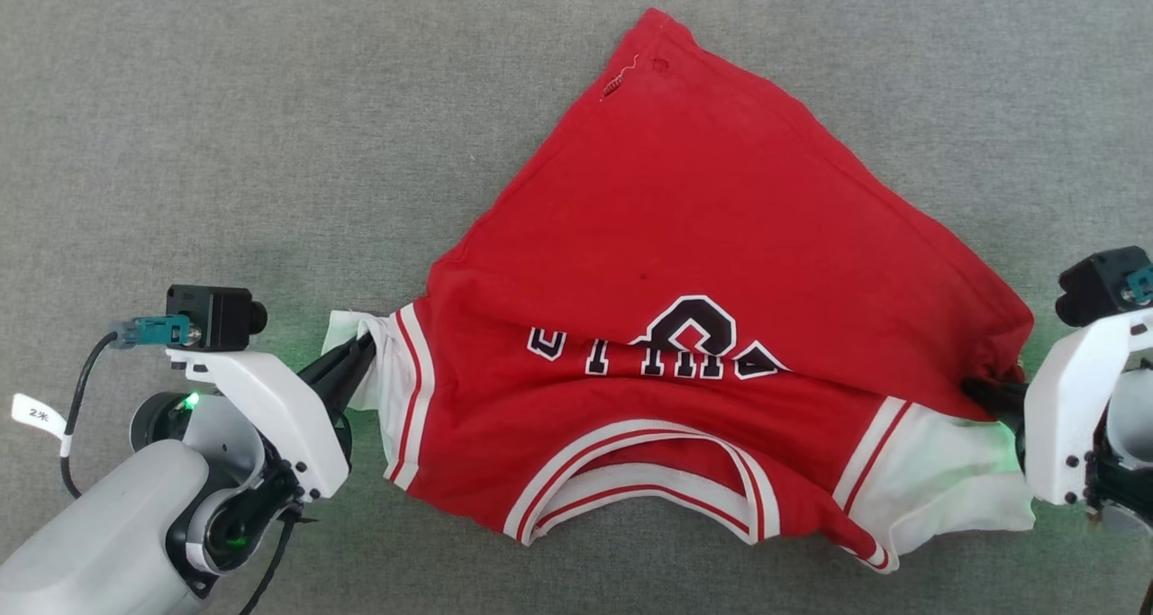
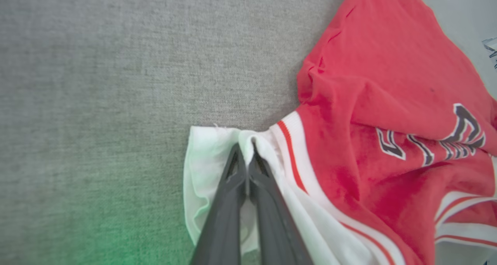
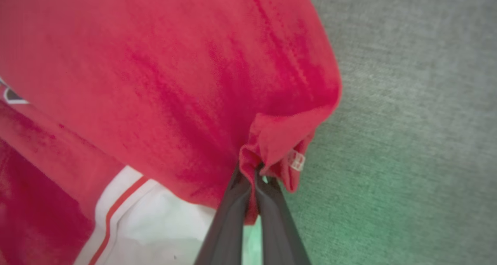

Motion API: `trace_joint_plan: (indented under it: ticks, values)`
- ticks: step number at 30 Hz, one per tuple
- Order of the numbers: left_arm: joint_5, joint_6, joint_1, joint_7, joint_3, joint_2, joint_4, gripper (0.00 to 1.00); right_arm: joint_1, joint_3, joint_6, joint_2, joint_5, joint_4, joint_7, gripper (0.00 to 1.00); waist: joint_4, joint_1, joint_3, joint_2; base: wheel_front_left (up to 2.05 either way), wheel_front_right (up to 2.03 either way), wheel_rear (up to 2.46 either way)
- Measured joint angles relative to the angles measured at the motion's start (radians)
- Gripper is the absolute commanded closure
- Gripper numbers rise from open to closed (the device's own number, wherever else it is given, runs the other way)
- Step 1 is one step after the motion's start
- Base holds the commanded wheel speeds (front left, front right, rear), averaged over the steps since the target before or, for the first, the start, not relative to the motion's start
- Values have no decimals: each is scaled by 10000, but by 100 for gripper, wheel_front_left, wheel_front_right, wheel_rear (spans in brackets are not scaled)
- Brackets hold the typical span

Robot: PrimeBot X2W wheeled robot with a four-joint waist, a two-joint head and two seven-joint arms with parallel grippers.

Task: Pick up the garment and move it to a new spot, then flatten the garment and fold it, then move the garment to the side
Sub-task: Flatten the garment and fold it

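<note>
The garment, a red jersey with white sleeves and striped trim, lies partly folded on the grey surface, its collar toward me and its black chest print half covered by a red flap. My left gripper is shut on the white sleeve at the jersey's left end; in the left wrist view the gripper pinches a fold of the white sleeve. At the right end my right gripper is shut on a bunched red corner, which the right wrist view shows as the gripper clamping the red cloth.
Grey carpet-like surface spreads on all sides of the jersey, with open room to the left, far side and right. A camera cable and white tag hang by my left forearm.
</note>
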State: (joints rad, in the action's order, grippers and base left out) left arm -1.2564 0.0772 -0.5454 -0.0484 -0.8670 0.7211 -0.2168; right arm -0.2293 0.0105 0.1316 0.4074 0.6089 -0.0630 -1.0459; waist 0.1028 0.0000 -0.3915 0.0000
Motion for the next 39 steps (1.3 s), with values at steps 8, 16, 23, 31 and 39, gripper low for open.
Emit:
trace_joint_plan:
  ticks: [8,16,23,31,39]
  values:
    - [-13,-38,-31,-2,10,-48,-54,100,-96,-92,36,-159,-288,617,1206,0,88,-1,-65,0,0,0,0]
    - [-35,-35,168,77,6,4,4,100,129,901,-8,-290,-412,-884,690,0,31,0,105,0,0,0,0]
    - [-33,-23,192,77,-50,-44,113,100,-237,1131,-8,-382,-539,-2546,895,0,175,-1,150,0,0,0,0]
    - [42,-165,113,48,-215,-372,52,100,-1625,-171,-8,293,-587,-1962,2429,0,695,-1,90,0,0,0,0]
    - [278,-564,-336,-44,-568,-1147,-399,100,-3876,-1868,-8,980,-123,539,3365,0,1590,0,-65,0,0,0,0]
